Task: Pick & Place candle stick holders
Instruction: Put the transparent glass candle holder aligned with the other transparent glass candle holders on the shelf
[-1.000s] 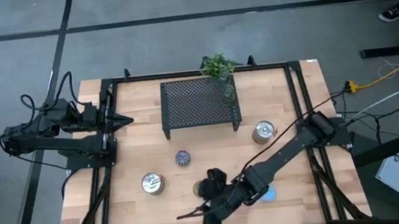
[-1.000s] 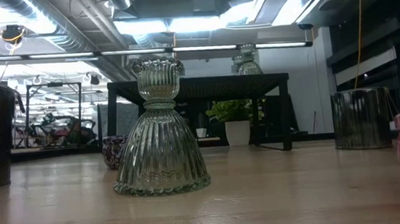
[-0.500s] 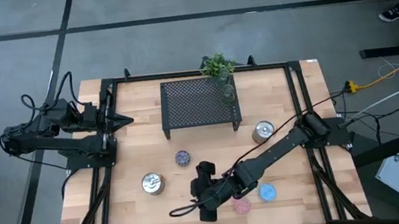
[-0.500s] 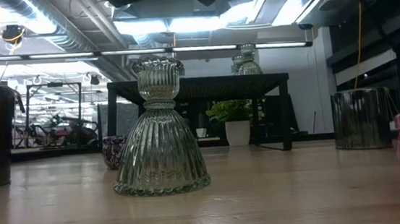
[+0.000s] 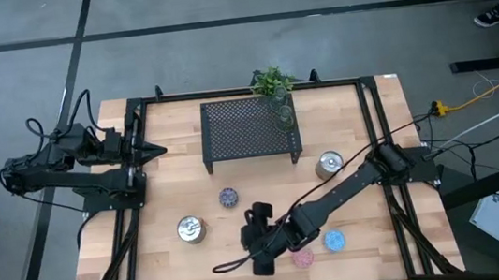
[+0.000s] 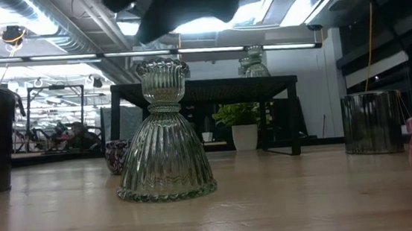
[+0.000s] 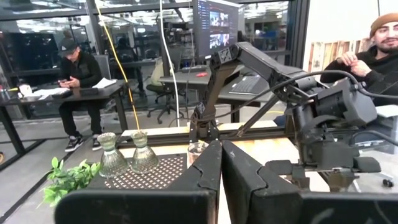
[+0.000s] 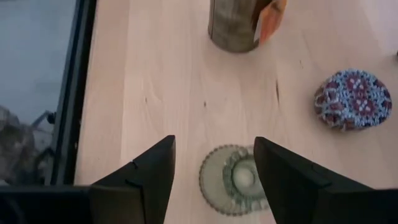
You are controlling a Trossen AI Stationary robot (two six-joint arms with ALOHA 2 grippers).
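While the right gripper point(image 5: 260, 244) hovers spread over the ribbed green glass candle stick holder point(image 8: 239, 179) near the table's point(image 5: 171, 196) front edge, nothing is held; the holder sits upright between the open fingers point(image 8: 152, 167), directly below. Risk as judged: the piece is glassy and narrow-necked, so an off-centre descent could clip its rim and tip it. Left gripper point(image 5: 158, 151) waits pressed together at the left edge.

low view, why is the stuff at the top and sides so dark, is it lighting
Low view: bright ceiling lights behind backlight the scene, so the right gripper overhead is a black silhouette; the ribbed glass holder lets light through and stays readable. High view: even light, soft shadows on the table.
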